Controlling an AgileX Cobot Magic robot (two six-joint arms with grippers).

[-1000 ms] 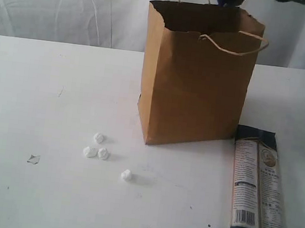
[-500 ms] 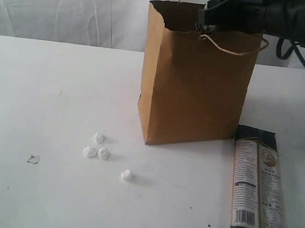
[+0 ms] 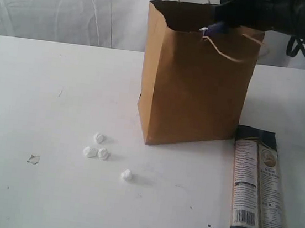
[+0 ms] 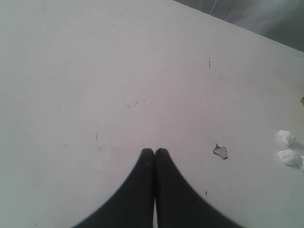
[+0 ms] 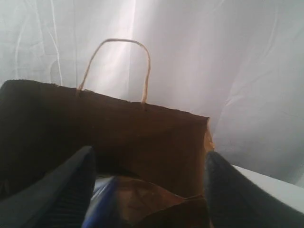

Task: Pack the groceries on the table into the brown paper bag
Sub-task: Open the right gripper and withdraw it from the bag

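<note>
The brown paper bag [image 3: 195,86] stands upright on the white tabletop [image 3: 45,78], nearer its far edge, mouth open, one cord handle drooping over the front rim. The right pincer [image 5: 149,159] is at that mouth, over the bag's right side. Its jaws are spread wide, and a blue-and-white package sits between them, inside the bag's rim. Whether the fingers press the package or merely flank it I cannot tell.

The long dark noodle packet [image 3: 258,193] lies flat toward the tabletop's near right corner, just beside the bag's base. Four small white crumpled wads [image 3: 99,147] and a pale scrap [image 3: 33,159] lie on the tabletop to the bag's front left.

The left pincer [image 4: 154,151] is fully closed, fingertips together, holding nothing, over bare tabletop near the scrap.
</note>
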